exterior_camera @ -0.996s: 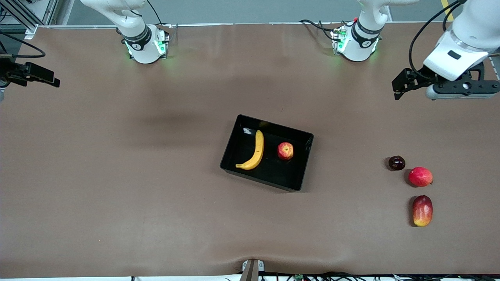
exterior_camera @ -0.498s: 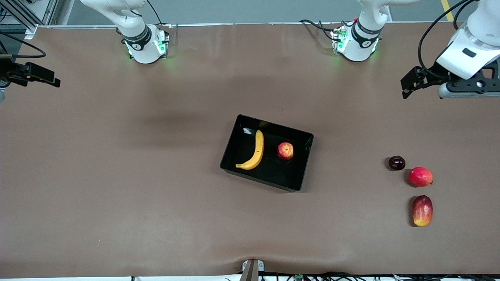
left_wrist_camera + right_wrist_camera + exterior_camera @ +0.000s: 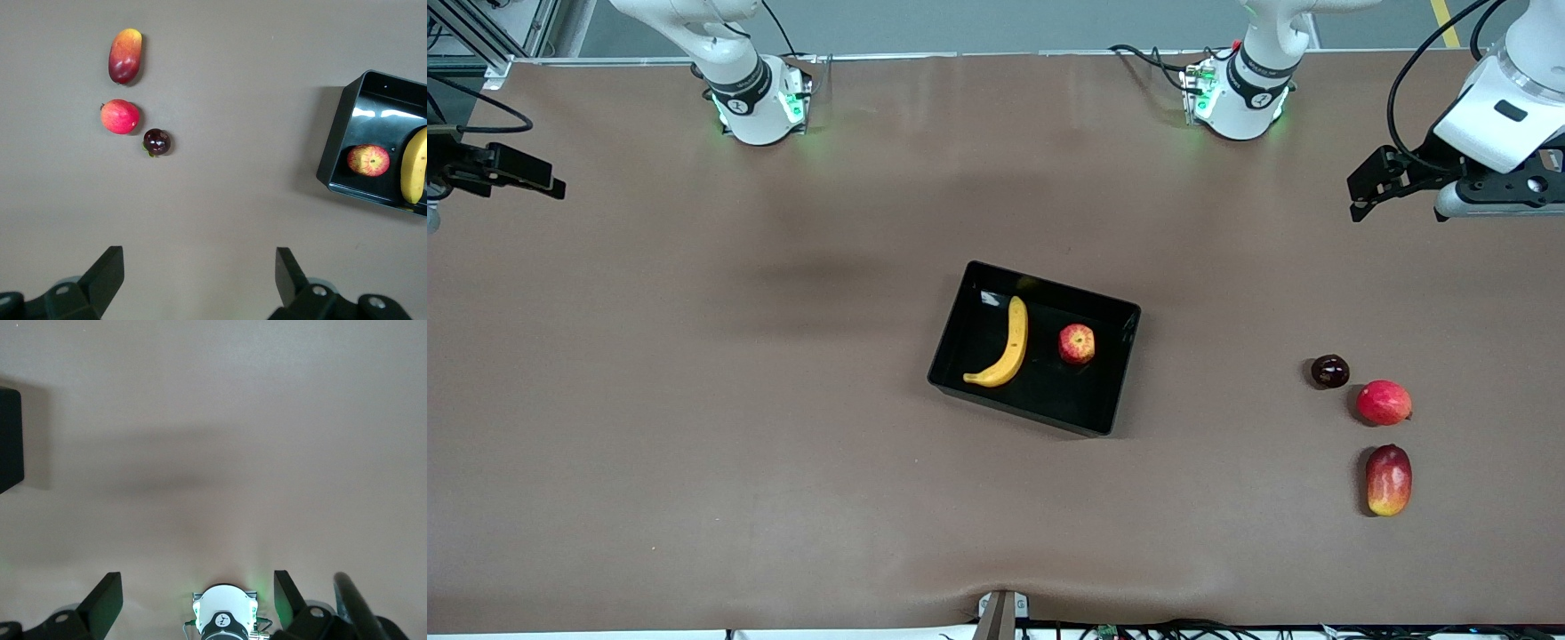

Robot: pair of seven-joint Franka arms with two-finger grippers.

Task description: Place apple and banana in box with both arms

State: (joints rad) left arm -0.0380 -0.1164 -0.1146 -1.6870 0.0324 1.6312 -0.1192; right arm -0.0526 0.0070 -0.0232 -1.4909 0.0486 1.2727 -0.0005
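The black box (image 3: 1054, 391) sits at the table's middle. The yellow banana (image 3: 1009, 348) and the red, yellow-streaked apple (image 3: 1077, 344) lie in it side by side, the apple toward the left arm's end. My left gripper (image 3: 1356, 197) is open and empty, up in the air over bare table at the left arm's end. Its wrist view shows the open gripper (image 3: 199, 263), the box wall (image 3: 337, 143), the apple (image 3: 368, 160) and part of the banana (image 3: 413, 167). My right gripper (image 3: 551, 185) is open and empty over the right arm's end (image 3: 198, 587); a box corner (image 3: 10, 440) shows there.
Three loose fruits lie near the left arm's end: a small dark round fruit (image 3: 1329, 371), a pinkish-red round fruit (image 3: 1384, 402) and a red-and-yellow mango-like fruit (image 3: 1389, 479). The arm bases (image 3: 760, 102) (image 3: 1236, 98) stand along the table's edge farthest from the front camera.
My left gripper has moved away from the box toward the left arm's end of the table. The right arm, the box and the fruits have not moved.
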